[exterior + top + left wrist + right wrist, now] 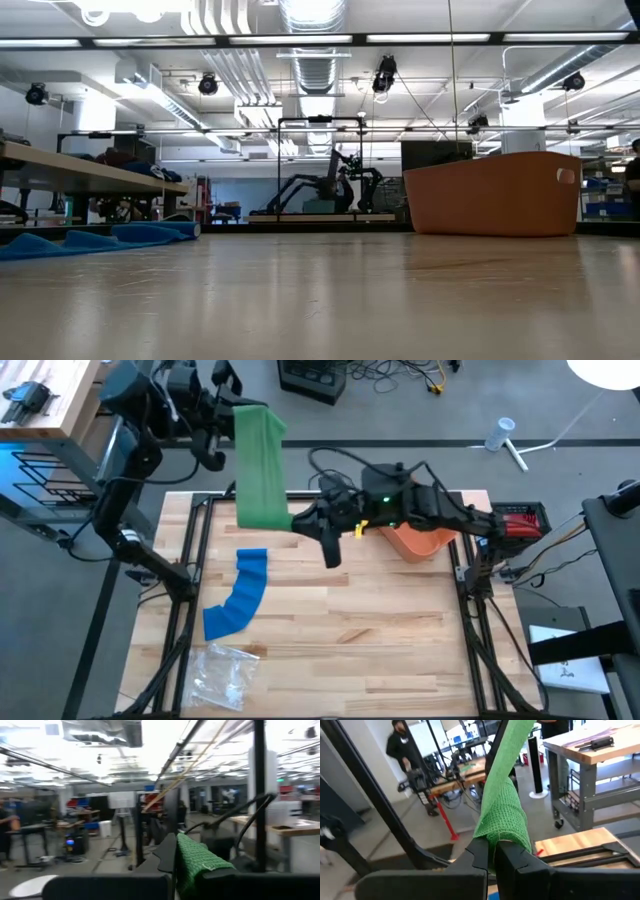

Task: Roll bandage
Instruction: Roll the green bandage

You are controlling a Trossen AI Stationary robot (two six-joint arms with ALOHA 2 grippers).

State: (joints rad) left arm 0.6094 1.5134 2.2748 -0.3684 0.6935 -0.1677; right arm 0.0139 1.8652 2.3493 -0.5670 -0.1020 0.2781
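Two grippers, left [222, 412] and right [302, 520], clamp shut on opposite ends of the green bandage [258, 465], stretching it taut (probably to roll it tight).

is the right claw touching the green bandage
Touching. The right wrist view shows the right claw shut on the green bandage's lower end, fabric pinched between its fingers.

Four cameras: one overhead, one at tabletop level, one on each wrist.

You look straight down on the table [330, 640] from high up; the low view skims its surface toward the orange bin [492, 194] (seen overhead too). Both wrist cameras sit close behind the green bandage [507, 815], facing the room.
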